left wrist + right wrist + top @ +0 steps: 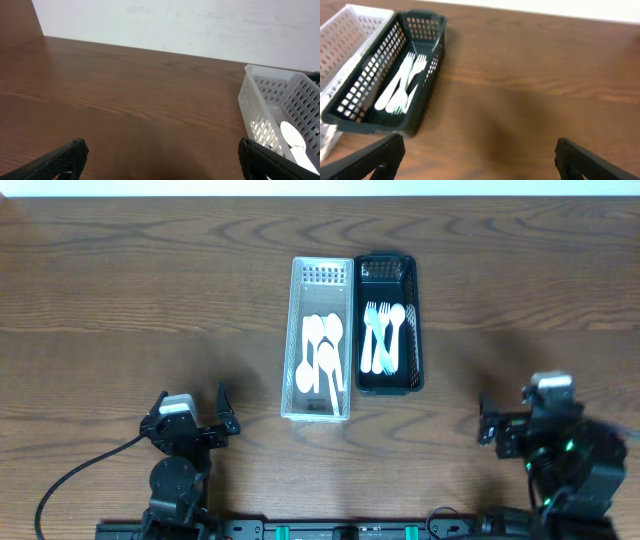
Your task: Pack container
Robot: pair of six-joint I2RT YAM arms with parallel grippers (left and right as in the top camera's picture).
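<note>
Spoons [322,352] in white basket [322,276], forks [381,340] in black basket [385,272], left fingers [60,161] spread, right fingers [372,159] spread

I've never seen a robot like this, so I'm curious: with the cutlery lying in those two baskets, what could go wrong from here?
The spoons in the white basket overlap, so a grab might lift several or slip off one. The forks lie in the narrow black basket; a reach in could knock its walls. The baskets sit side by side, so nudging one may shift the other.
</note>
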